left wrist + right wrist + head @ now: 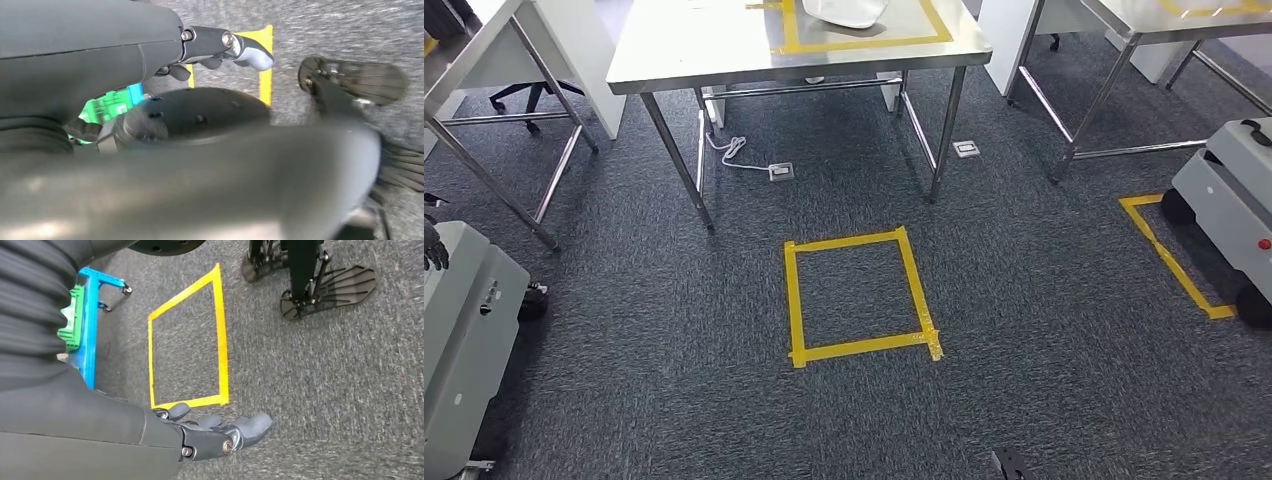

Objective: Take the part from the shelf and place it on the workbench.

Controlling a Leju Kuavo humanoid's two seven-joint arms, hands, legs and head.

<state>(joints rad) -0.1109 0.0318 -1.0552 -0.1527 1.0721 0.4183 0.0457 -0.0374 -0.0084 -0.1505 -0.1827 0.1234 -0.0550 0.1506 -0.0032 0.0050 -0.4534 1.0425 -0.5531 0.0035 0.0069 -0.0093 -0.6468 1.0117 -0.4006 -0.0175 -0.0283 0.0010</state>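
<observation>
White part lies on workbench at 12 o'clock, well apart from both hanging hands; right hand empty, fingers apart; left hand cannot tell.

We see a tape square on the carpet before the table, one cart at left, another cart at right.

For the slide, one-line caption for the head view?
Head view: yellow tape square on grey carpet before a steel workbench holding a white part.
</observation>
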